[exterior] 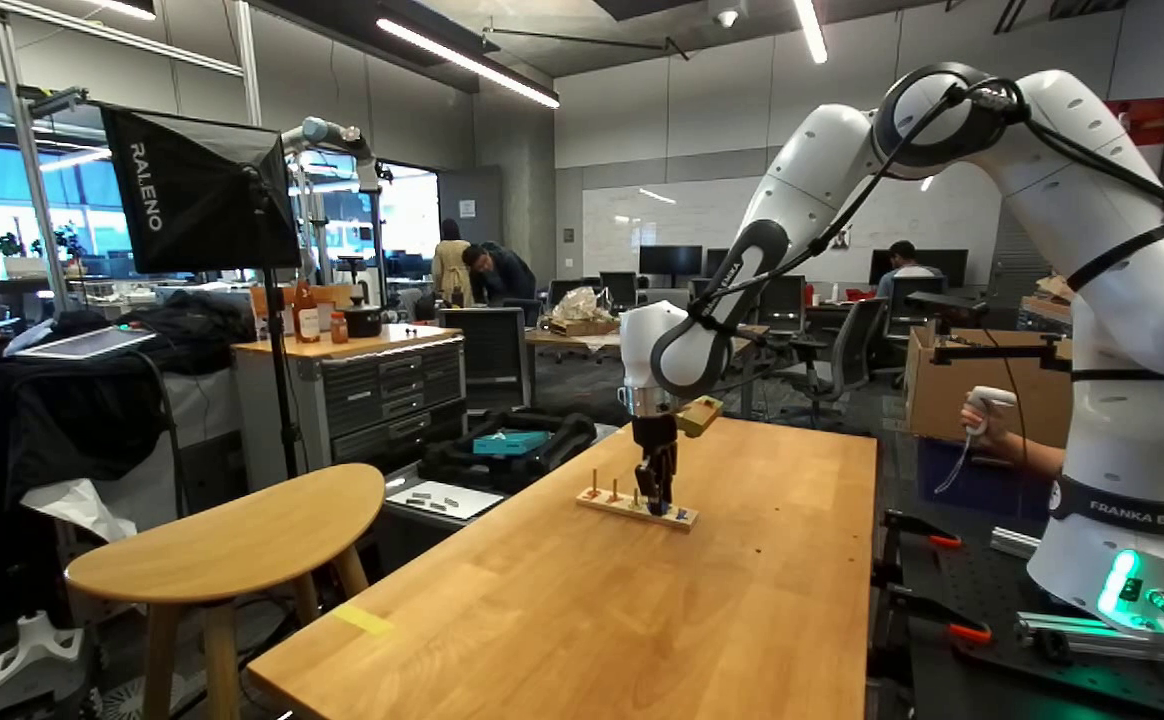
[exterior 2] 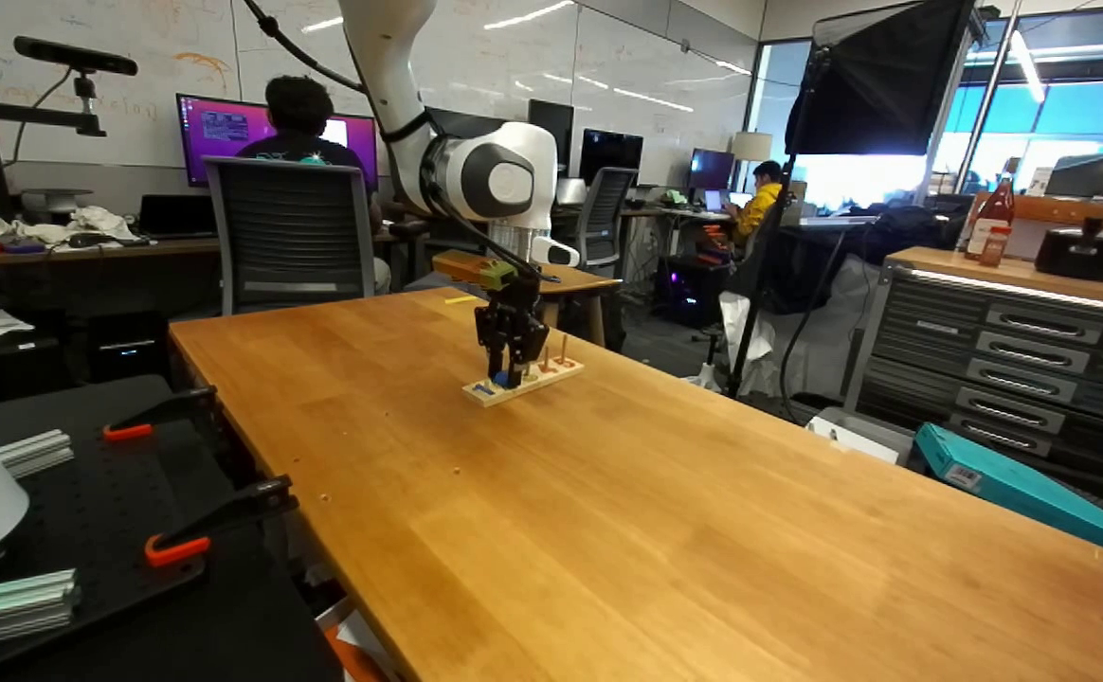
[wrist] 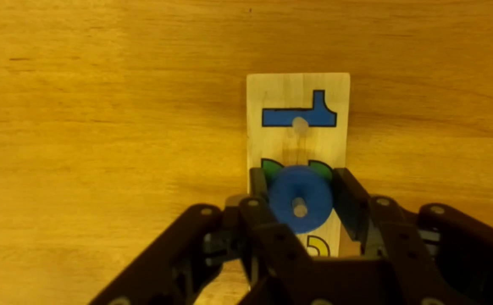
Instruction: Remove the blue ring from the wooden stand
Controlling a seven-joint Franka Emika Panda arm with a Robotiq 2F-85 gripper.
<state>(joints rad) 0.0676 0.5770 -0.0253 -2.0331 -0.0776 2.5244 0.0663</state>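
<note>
The wooden stand [wrist: 273,142] is a pale strip with short upright pegs and painted numerals. It lies flat on the table in both exterior views [exterior: 610,504] [exterior 2: 551,375]. The blue ring [wrist: 300,180] sits around the peg beside the bare peg on the blue numeral 1, partly covering a green numeral. It shows as a small blue spot in an exterior view [exterior 2: 502,380]. My gripper [wrist: 299,192] points down, one finger on each side of the ring, both seeming to touch it. The gripper also shows low over the stand in both exterior views [exterior: 656,505] [exterior 2: 505,371]. The gripper hides the stand's near end in the wrist view.
The stand rests on a long wooden table [exterior: 582,620]. Several bare pegs [exterior: 595,480] rise beside the gripper. A round wooden stool [exterior: 232,540] stands by the table. Black clamps with orange tips [exterior 2: 177,549] sit at the robot's table edge.
</note>
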